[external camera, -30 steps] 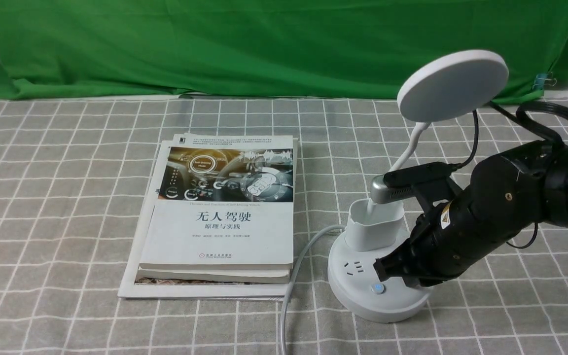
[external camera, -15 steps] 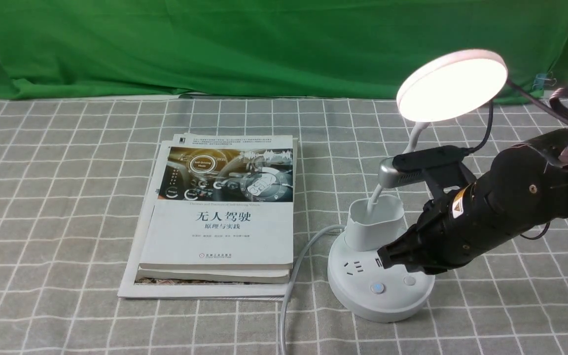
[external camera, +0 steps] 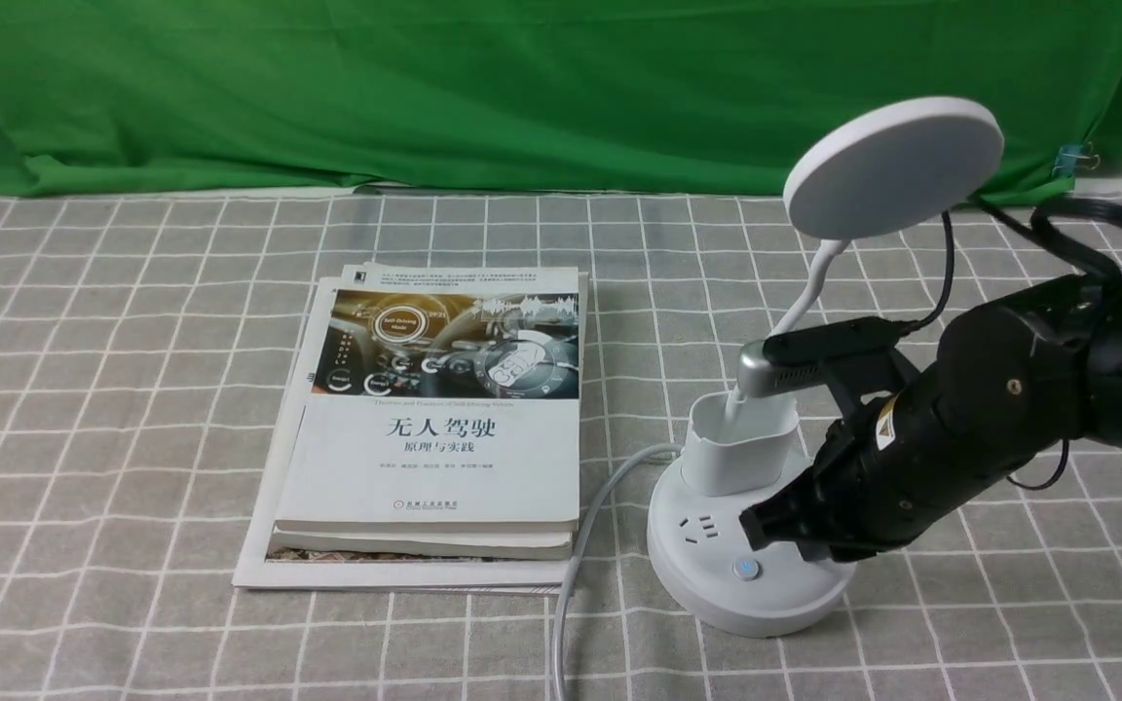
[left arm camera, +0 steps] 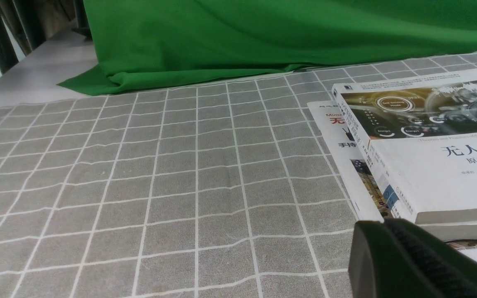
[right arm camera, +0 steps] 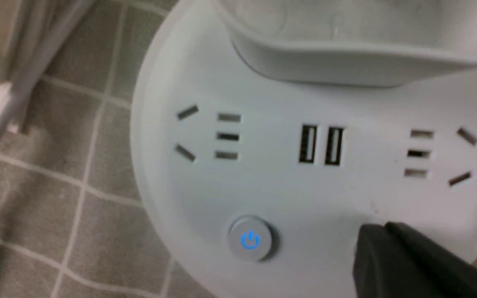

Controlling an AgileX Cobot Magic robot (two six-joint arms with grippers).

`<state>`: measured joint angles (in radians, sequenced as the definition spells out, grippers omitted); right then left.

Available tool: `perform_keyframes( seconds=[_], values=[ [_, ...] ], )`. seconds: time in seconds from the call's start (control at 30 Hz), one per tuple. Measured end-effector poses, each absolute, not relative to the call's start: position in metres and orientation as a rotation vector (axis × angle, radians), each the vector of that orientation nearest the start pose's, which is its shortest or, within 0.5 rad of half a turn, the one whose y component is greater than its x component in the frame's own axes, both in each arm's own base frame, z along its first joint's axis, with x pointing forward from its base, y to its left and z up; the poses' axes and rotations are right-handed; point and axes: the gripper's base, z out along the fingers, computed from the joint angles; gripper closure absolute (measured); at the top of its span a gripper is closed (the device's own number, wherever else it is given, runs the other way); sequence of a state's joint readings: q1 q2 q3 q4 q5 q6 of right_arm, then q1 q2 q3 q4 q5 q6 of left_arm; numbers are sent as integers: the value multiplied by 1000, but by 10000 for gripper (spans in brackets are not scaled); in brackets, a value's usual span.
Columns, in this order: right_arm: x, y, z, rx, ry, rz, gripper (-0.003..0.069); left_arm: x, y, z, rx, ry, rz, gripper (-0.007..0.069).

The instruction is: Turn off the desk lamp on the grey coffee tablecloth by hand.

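2 books or magazines at least, stacked, exact count unclear: 1 thick book (external camera: 430, 458) on top, more layers under it. 1 desk lamp (external camera: 751, 555) with 1 disc head (external camera: 894, 167), 1 gooseneck (external camera: 811, 292), 1 cup-shaped holder (external camera: 738, 453). On its base: 2 socket sets, 2 USB ports (right arm camera: 321, 145), 1 visible blue-lit button (right arm camera: 250, 239). 1 pale cord (external camera: 576, 560). 1 green backdrop (external camera: 542, 97), 1 gridded grey tablecloth (external camera: 113, 419). 2 robot grippers: 1 left (left arm camera: 387, 225), 1 right (right arm camera: 385, 227).
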<state>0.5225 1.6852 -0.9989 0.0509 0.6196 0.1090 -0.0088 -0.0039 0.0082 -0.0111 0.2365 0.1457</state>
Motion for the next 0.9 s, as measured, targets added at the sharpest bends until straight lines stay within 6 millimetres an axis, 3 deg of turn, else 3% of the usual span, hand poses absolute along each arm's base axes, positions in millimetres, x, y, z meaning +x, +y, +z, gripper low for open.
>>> perform_keyframes(
  seconds=[0.13,0.33,0.6,0.73,0.9],
  values=[
    [274,161,212,-511,2685,236,627,55,-1,189,126,1721,91,624],
    [269,158,219,-513,2693,236,627,55,-1,189,126,1721,91,624],
    [246,139,233,-705,2826,155,631,55,-1,189,126,1721,91,624],
    [250,105,253,-574,2803,146,634,55,-1,189,126,1721,91,624],
    [251,46,297,-270,2588,112,634,55,-1,189,126,1721,91,624]
  ],
)
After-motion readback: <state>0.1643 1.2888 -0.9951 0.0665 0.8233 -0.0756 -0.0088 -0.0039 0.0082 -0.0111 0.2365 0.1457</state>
